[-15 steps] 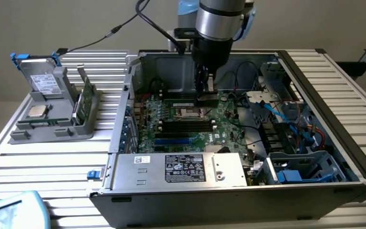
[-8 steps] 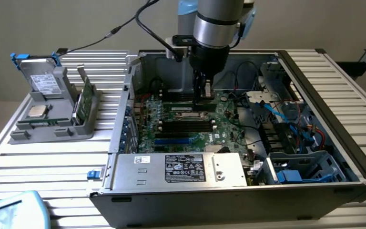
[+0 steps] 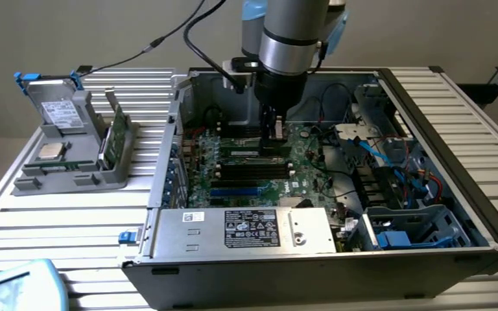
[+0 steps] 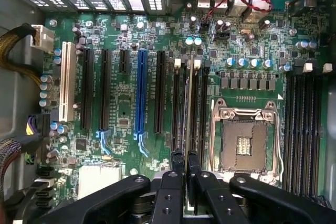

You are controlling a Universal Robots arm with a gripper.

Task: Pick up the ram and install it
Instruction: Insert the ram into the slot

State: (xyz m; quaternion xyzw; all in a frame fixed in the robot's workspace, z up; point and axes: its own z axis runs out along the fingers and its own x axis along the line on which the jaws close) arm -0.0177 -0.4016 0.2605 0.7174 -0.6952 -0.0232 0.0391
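Slatted metal worktop [image 3: 76,220] carried an open PC case [image 3: 318,272] lying on its side, w/ a grey parts holder [image 3: 67,175] well apart on the exterior view's left. A broad green card [image 3: 115,136] stood upright in that holder.

Arm [image 3: 288,39] came straight down thru the case's open top, near the far wall. Gripper [image 4: 185,157] hung over the motherboard [image 4: 121,114], jaws pressed close and pinching the ram [image 4: 187,108], seen edge-on as a thin strip. The ram ran in line w/ a group of black slots, between two white end clips [image 4: 197,63], and beside the CPU socket [image 4: 242,140]. Couldn't tell if its lower edge sat in a slot or just above one.

Room to move: open above the board. One side of the ram had the long black expansion slots and a blue slot [image 4: 139,93]; a white slot [image 4: 65,80] lay farther off, near the case wall. Past the socket lay another bank of black slots [image 4: 302,129], close to the board's edge. In the exterior view, loose cables [image 3: 379,152] and drive bays crowded the right side, and the power supply [image 3: 240,230] closed off the near edge.
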